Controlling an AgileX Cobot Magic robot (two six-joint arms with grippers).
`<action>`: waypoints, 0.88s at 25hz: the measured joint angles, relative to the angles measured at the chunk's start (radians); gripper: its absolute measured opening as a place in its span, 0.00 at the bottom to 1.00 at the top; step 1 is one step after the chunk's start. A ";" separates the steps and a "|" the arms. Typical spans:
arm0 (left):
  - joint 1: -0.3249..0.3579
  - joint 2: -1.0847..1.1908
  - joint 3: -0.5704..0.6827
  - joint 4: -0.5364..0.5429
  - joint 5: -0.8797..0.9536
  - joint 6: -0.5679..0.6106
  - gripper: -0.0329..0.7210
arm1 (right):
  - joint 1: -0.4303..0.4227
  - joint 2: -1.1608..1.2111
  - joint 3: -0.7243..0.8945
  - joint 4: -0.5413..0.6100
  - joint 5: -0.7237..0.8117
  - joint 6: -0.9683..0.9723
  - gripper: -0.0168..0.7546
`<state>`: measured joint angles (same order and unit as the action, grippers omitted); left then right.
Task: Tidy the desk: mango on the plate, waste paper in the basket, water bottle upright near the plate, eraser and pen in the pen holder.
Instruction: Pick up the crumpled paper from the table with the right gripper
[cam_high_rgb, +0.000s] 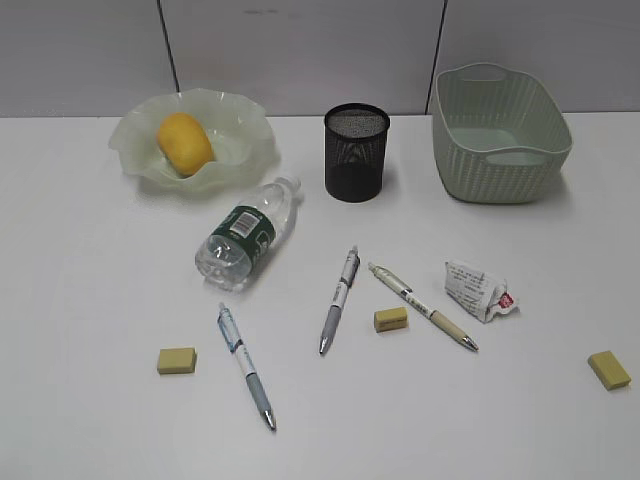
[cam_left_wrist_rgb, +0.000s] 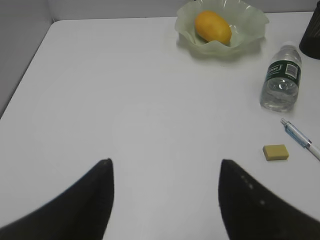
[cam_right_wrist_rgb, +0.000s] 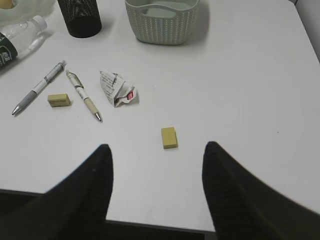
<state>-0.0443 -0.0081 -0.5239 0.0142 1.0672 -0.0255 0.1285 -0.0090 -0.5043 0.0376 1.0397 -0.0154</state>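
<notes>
- Exterior view: neither arm shows here. The smooth yellow-orange oval mango (cam_high_rgb: 185, 143) already lies in the translucent pale green wavy-rimmed plate (cam_high_rgb: 135, 135), so that step looks done. The small clear plastic water bottle with the dark green label (cam_high_rgb: 246, 236) lies on its side on the plain white desk (cam_high_rgb: 90, 300), just in front of the plate, not yet upright. The black mesh cylinder pen holder (cam_high_rgb: 356, 152) and the pale green woven-texture basket (cam_high_rgb: 500, 135) stand at the back, both apparently empty. 3 pens, 3 yellow erasers and the crumpled white waste paper wad with a red mark (cam_high_rgb: 478, 290) are scattered in front.
- Left wrist view: the left gripper (cam_left_wrist_rgb: 165, 192) hangs released above bare desk, jaws spread, holding nothing. Ahead and to its right lie a small yellow block eraser (cam_left_wrist_rgb: 275, 152) and the tip of a blue-and-white pen (cam_left_wrist_rgb: 300, 140); the bottle is farther ahead-right, the plate with the mango beyond it. This arm seems best placed for the bottle.
- Right wrist view: the right gripper (cam_right_wrist_rgb: 156, 187) is likewise spread and empty. Just ahead of it lies another yellow eraser (cam_right_wrist_rgb: 169, 137); ahead-left is the paper wad, then a cream pen (cam_right_wrist_rgb: 84, 96), a third eraser (cam_right_wrist_rgb: 59, 99) and a silver pen (cam_right_wrist_rgb: 40, 87). The basket stands straight ahead at the far edge, a short carry for the wad.
</notes>
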 joint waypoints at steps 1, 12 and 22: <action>0.000 0.000 0.000 0.000 0.000 0.000 0.70 | 0.000 0.000 0.000 0.000 0.000 0.000 0.61; 0.000 0.000 0.000 0.000 0.000 0.000 0.70 | 0.000 0.000 0.000 0.000 0.000 0.000 0.61; 0.000 0.000 0.000 0.000 0.000 0.000 0.70 | 0.000 0.366 -0.074 0.054 -0.001 0.000 0.61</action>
<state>-0.0443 -0.0081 -0.5239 0.0142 1.0672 -0.0255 0.1285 0.3573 -0.5786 0.0913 1.0389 -0.0154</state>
